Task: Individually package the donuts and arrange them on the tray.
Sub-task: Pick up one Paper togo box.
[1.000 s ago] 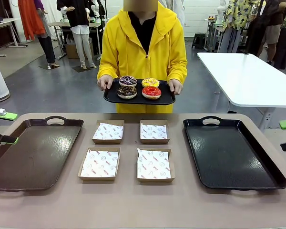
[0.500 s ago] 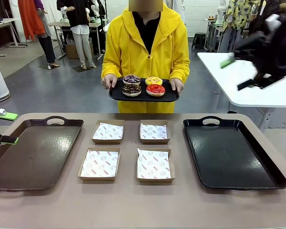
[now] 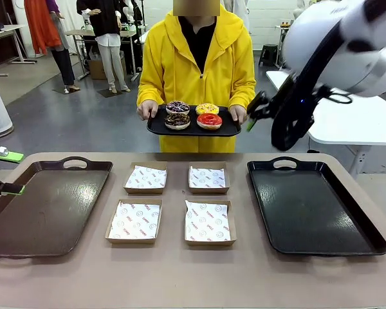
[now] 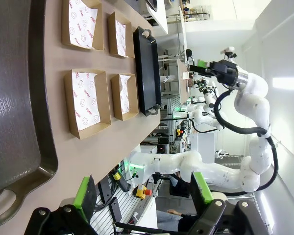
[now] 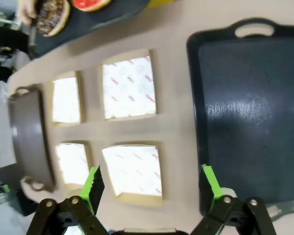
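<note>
Hovering at one o'clock with the right gripper [image 3: 252, 114] spread wide, just beside the person's small tray [image 3: 228, 131], likely lining up a pick. Offering the four donuts [image 3: 193, 116] at twelve o'clock, above the tabletop [image 3: 180, 277]. Holding the left gripper [image 3: 11, 172] wide at nine o'clock, clear of boxes [image 3: 134, 222].

On the surface [image 3: 180, 277] before me, the left tray [image 3: 45, 206] lies at my left end and the right tray [image 3: 312, 209] at my right. Between them sit four boxes in two rows: far-left box [image 3: 146, 177], far-right box [image 3: 208, 177], near-left box [image 3: 134, 221], near-right box [image 3: 209, 222]. Beyond the far edge a person [image 3: 196, 64] holds a small tray [image 3: 193, 133] off the surface, the donuts [image 3: 210, 121] on it two by two. My right jaws hang beside that small tray's right end; my left jaws sit outside the left tray.
</note>
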